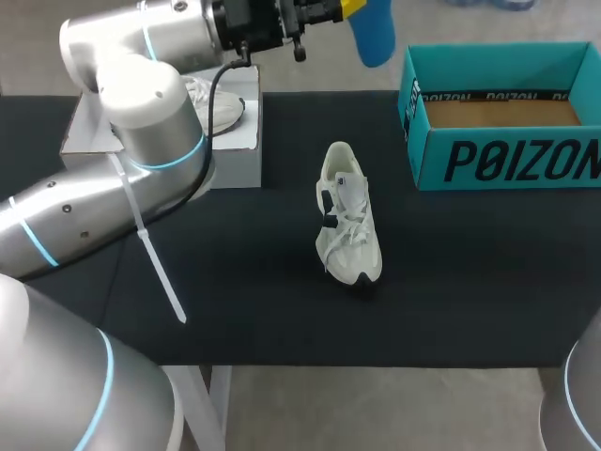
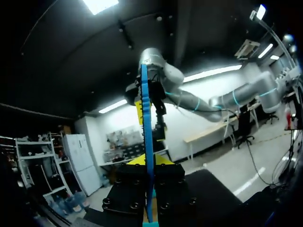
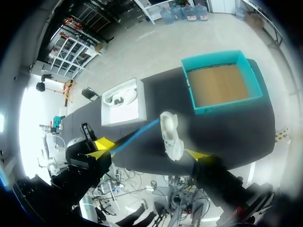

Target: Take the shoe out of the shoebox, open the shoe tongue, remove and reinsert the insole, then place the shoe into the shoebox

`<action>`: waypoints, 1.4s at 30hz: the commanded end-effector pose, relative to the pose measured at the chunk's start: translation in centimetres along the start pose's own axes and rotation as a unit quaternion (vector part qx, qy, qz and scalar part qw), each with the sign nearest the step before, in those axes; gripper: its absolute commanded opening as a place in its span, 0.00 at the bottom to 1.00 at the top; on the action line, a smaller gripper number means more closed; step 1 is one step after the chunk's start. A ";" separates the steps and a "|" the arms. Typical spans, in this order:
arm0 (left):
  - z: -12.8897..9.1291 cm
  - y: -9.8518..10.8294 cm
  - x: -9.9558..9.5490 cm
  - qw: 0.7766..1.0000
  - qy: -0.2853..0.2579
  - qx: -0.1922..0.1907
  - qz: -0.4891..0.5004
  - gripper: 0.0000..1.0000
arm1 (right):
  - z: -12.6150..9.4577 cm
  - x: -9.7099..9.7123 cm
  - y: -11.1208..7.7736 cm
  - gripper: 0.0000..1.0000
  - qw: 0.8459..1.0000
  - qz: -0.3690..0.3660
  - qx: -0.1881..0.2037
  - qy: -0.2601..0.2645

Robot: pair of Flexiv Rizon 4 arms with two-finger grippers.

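Observation:
A white laced shoe (image 1: 347, 218) lies on the black table (image 1: 244, 301), toe toward the front edge. My left gripper (image 1: 346, 9) is raised over the far side and is shut on a blue insole (image 1: 373, 38) that hangs from its yellow tips. The left wrist view has the insole (image 2: 146, 118) edge-on, upright between that gripper's (image 2: 149, 161) closed fingers. My right gripper (image 3: 149, 149) is high above the table, wide open and holding nothing. Far below it lie the shoe (image 3: 171, 135) and the teal shoebox (image 3: 220, 85). The shoebox (image 1: 498, 155) stands open and empty at the back right.
A white box (image 1: 230, 150) with another white shoe (image 1: 211, 105) in it stands at the back left, partly behind my left arm (image 1: 150, 103). A white strap (image 1: 155, 263) dangles from that arm. The right arm (image 1: 575, 395) shows only at the front right corner.

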State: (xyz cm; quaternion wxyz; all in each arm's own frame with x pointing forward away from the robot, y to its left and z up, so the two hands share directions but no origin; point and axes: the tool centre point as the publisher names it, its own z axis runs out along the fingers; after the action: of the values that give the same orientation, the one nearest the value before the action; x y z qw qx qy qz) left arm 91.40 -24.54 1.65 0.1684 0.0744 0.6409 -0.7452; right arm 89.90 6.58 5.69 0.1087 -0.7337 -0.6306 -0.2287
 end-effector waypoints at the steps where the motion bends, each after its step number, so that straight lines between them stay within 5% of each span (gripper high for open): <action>1: -0.4 -0.9 -1.0 0.970 0.078 -0.008 0.229 0.00 | 0.1 -0.5 -0.2 1.00 1.000 0.003 -0.002 0.005; 8: -0.7 -0.9 -1.1 0.912 0.119 0.059 0.388 0.00 | 0.4 -0.7 -0.1 1.00 0.999 0.011 -0.005 0.034; 13: -1.1 -0.1 -1.0 0.865 0.119 0.095 0.478 0.00 | 0.2 -1.2 -0.1 1.00 0.995 0.032 -0.009 0.096; 16: -1.2 0.3 -0.6 0.812 0.127 0.106 0.560 0.00 | 0.1 -1.4 -0.2 1.00 0.985 0.050 -0.010 0.167; 20: -1.2 0.2 -0.5 0.783 0.106 0.116 0.602 0.00 | -0.2 -1.5 0.0 1.00 0.979 0.058 0.000 0.197; 30: -0.6 -0.7 -0.7 0.756 0.049 0.115 0.642 0.00 | -0.3 -0.9 0.9 1.00 0.973 0.048 0.010 0.225; 42: -0.6 -0.7 -0.7 0.756 0.049 0.115 0.642 0.00 | 0.7 -0.5 0.7 1.00 0.953 0.058 0.003 0.297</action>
State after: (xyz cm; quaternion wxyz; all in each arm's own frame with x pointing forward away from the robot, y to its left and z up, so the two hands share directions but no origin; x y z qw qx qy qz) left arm 91.48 -23.54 2.82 0.5538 0.5187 0.3748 -0.5327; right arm 90.89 6.04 5.68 0.2943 -0.6789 -0.5355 -0.4071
